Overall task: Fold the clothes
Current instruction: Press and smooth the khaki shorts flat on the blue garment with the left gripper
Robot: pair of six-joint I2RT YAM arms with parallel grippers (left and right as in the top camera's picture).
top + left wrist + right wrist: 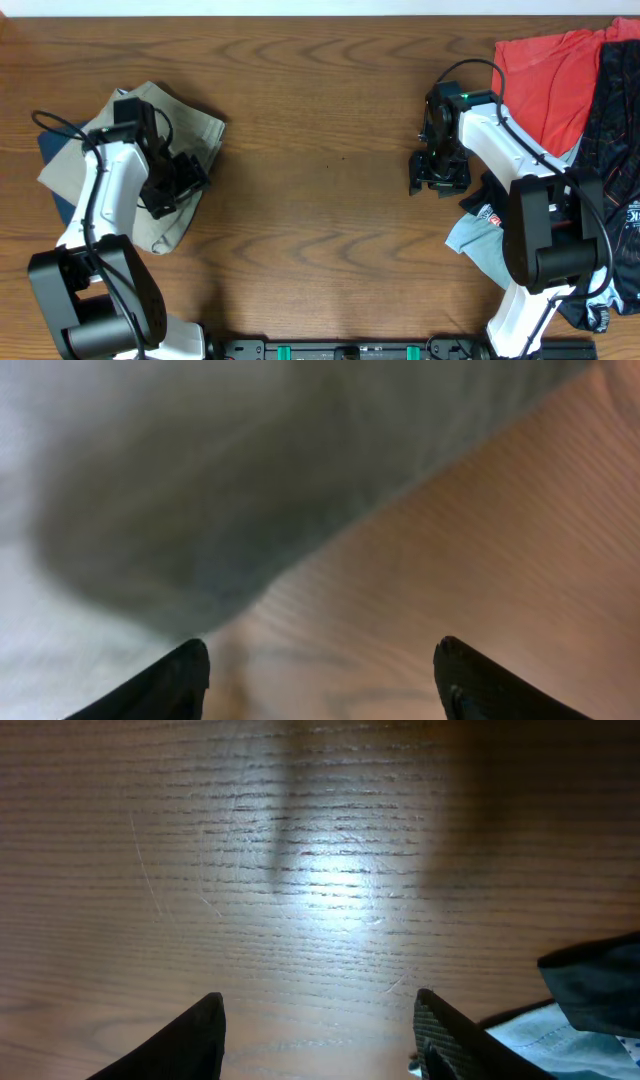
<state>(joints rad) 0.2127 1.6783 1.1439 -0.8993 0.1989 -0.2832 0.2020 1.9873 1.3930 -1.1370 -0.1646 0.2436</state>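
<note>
Beige folded cloth lies at the left side of the tabletop, on top of a dark blue garment that shows only at its left edge. At the right side is an unfolded heap: a red shirt, a black garment and a light blue shirt. The left hand is over the right border of the beige cloth, its fingers spread and holding nothing. The right hand is over bare wood just beside the heap, also spread and empty. In its wrist view the light blue shirt and a dark cloth show at the lower right corner.
</note>
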